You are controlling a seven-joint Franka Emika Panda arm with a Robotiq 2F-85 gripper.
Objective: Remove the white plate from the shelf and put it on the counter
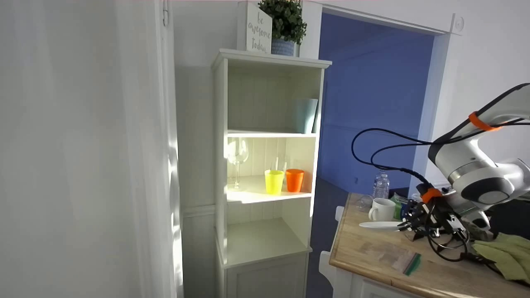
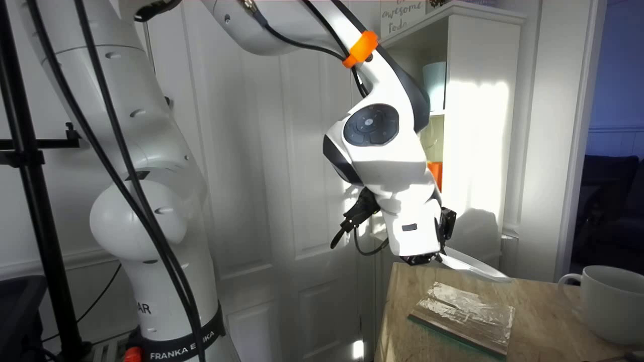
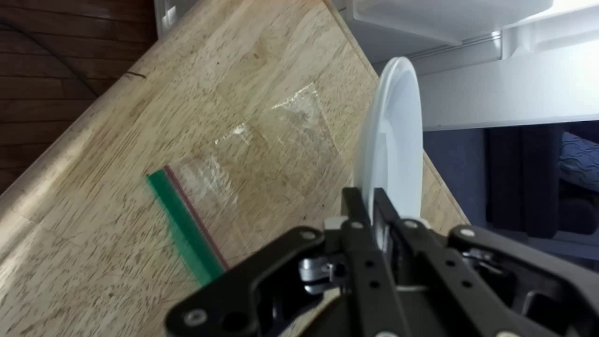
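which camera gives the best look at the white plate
The wrist view. There the white plate looks largest, its rim and foreshortened inner face visible, with the tool shut on its edge. In both exterior views it is smaller and nearly edge-on, a thin white sliver.

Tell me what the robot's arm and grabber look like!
The arm is rounded and mostly white, with dark patches, black cables and bright orange straps. Low down, a black band says FRANKA. The gripper is black, with two narrow fingers and shiny round screws.
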